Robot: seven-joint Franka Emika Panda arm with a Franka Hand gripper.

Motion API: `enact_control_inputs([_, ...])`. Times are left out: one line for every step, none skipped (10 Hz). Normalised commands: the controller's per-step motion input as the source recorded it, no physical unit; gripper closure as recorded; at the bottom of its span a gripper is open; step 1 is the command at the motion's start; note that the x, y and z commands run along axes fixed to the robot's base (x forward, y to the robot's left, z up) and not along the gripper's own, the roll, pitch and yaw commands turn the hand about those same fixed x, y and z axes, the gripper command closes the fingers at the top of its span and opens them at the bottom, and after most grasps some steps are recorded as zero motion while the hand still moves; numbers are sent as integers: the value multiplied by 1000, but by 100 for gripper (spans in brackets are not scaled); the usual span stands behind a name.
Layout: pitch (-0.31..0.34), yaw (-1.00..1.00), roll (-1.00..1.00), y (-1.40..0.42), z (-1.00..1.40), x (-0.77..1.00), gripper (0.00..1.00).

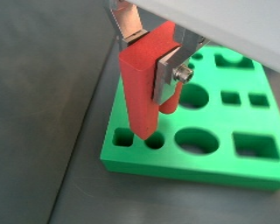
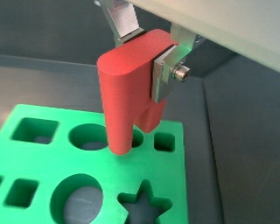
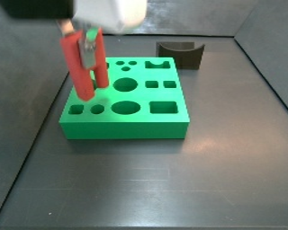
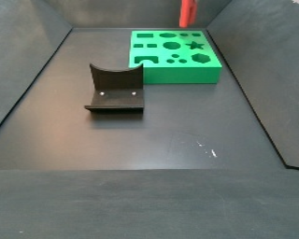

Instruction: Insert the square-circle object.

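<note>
With the hand [image 2: 146,57] clenched on the red peg [image 2: 125,101], upright over small holes by the green slab's [image 3: 122,128] left edge on the worktop [image 3: 171,180], keep plumb, match the tip to its hole, lower gently.

Red block [image 2: 130,101], a long bar rounded along one side, hangs upright, pinched in the gripper [image 2: 150,54] by the tabletop's far edge.

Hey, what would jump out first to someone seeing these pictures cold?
The gripper holds a tall red piece upright, its lower end in the air above the bright green slab. Apart from both, a small dark block with a scooped top sits on the floor beyond the slab.
</note>
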Motion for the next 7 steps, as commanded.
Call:
enact_control_inputs([0,-937,0,-171,-80,0,100])
enact_control_inputs([0,-986,0,-174,-11,0,100])
enact_control_inputs([0,-1000,0,-117,-9,0,100])
enact_control_inputs([0,-1000,17,0,-6,0,100])
enact_control_inputs([0,-1000,29,0,-9,0,100])
enact_control_inputs([0,-1000,13,0,-57,0,100])
enact_control_inputs([0,-1000,36,0,-157,-60,100])
